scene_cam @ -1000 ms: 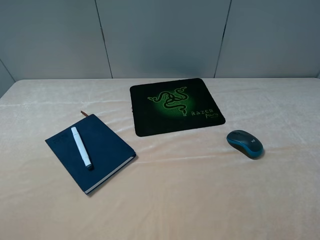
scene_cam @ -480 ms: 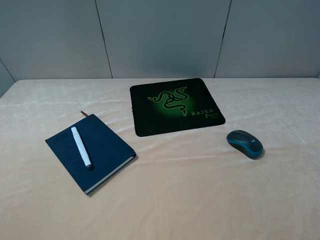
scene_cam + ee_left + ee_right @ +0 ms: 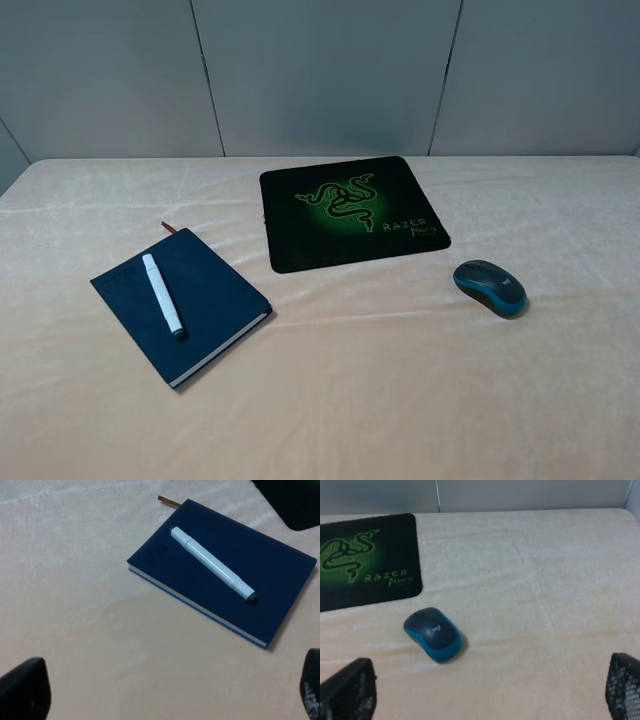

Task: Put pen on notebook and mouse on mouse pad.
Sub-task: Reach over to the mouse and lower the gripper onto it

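The white pen (image 3: 162,294) lies diagonally on the navy notebook (image 3: 212,292), at the left of the table. Right of the black Razer mouse pad (image 3: 300,240), the grey and blue mouse (image 3: 490,288) sits on the cloth, apart from the pad. Neither gripper appears in the exterior high view. In the left wrist view, my left gripper (image 3: 165,685) is open and hangs back from the pen (image 3: 212,570) and notebook (image 3: 272,580). My right gripper (image 3: 485,685) is open too, well short of the mouse (image 3: 432,632) and the pad (image 3: 365,565).
A peach cloth (image 3: 380,380) covers the whole table. Grey wall panels (image 3: 320,70) stand behind the far edge. A brown ribbon bookmark (image 3: 169,229) pokes out of the notebook's far corner.
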Controlling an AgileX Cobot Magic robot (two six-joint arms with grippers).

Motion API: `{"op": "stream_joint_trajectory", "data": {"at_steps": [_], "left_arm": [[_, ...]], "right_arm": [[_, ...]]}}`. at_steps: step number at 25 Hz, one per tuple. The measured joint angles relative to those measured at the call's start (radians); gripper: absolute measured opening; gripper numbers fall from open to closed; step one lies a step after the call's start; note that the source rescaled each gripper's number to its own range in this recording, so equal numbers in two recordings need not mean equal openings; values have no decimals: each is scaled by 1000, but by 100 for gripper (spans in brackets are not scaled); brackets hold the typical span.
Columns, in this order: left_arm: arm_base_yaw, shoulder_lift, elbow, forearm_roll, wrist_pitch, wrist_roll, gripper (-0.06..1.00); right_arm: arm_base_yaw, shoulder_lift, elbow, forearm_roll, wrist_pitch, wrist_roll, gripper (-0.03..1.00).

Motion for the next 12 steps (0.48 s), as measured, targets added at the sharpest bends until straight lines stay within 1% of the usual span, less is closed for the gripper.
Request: {"op": "stream_joint_trajectory", "data": {"at_steps": [12], "left_arm": [[0, 0, 0, 0, 0, 0, 100]], "right_arm": [[0, 0, 0, 0, 0, 0, 100]]}}
